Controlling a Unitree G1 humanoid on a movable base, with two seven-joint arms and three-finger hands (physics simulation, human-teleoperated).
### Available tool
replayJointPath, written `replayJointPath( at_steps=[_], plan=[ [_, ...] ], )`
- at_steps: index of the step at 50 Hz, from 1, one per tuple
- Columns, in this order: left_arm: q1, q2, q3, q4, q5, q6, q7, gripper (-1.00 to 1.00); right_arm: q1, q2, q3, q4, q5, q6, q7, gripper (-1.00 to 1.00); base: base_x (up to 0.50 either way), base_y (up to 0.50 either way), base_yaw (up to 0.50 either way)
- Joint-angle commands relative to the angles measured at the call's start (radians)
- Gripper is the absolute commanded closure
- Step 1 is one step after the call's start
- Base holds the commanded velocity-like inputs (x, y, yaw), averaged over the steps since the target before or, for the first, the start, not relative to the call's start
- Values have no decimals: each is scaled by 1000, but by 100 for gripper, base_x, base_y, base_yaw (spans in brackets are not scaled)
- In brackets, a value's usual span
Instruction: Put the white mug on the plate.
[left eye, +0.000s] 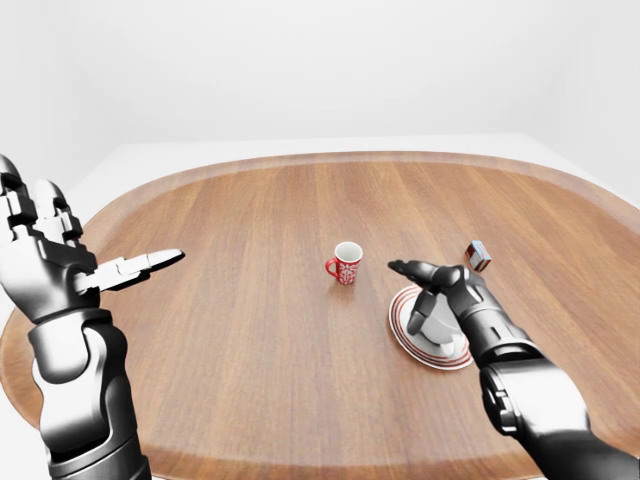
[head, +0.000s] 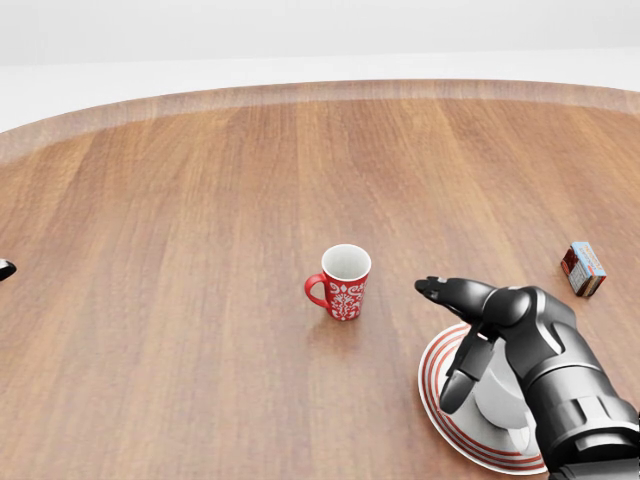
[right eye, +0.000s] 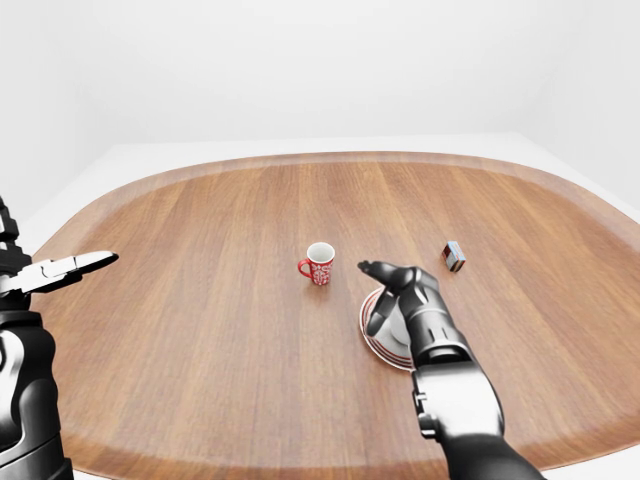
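Two mugs, white (head: 498, 398) and red (head: 343, 283); one plate (head: 437, 385); one small box (head: 583, 269)

The right robot hand (head: 470, 330) reached in from the surface's lower right edge, fingers spread, one pointing left. The left robot hand (left eye: 60, 265) was raised at the left edge, fingers open, one extended rightward.
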Motion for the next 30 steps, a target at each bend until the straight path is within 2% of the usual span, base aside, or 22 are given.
replayJointPath(
  at_steps=[1, 3, 7, 12, 17, 18, 20, 21, 26, 30],
  plan=[
    [0, -6, -11, 6, 6, 0, 7, -100, -3, 36, -42, -75, 139, 0, 88, -100, 0, 0, 0],
    [0, -6, -9, 4, 5, 0, 7, -100, -19, 57, -87, -113, 257, 0, 88, -100, 0, 0, 0],
    [1, -7, -10, 2, 6, 0, 7, -100, -51, 54, -91, -126, 381, 0, 88, -100, 0, 0, 0],
    [1, -7, -11, 4, 7, 0, 7, -100, -68, 37, -81, -113, 459, 0, 88, -100, 0, 0, 0],
    [2, -7, -9, -1, 5, 0, 7, -100, -128, 16, -110, -11, 542, 0, -41, -100, 0, 0, 0],
    [1, -7, -9, 0, 6, 0, 7, -100, -164, 10, -154, 25, 598, 0, -103, -100, 0, 0, 0],
    [1, -7, -9, 1, 6, 0, 7, -100, -176, -2, -143, 50, 623, 0, -149, -100, 0, 0, 0],
    [1, -7, -10, 0, 6, 0, 7, -100, -200, -9, -174, 80, 666, 0, -209, -100, 0, 0, 0],
    [1, -7, -11, 0, 7, 0, 7, -100, -228, -3, -202, 16, 874, 0, -146, -100, 0, 0, 0],
    [0, -5, -6, 0, 4, 0, 6, -100, -256, 9, -233, -69, 1093, 0, -88, -100, 0, 0, 0]
  ],
)
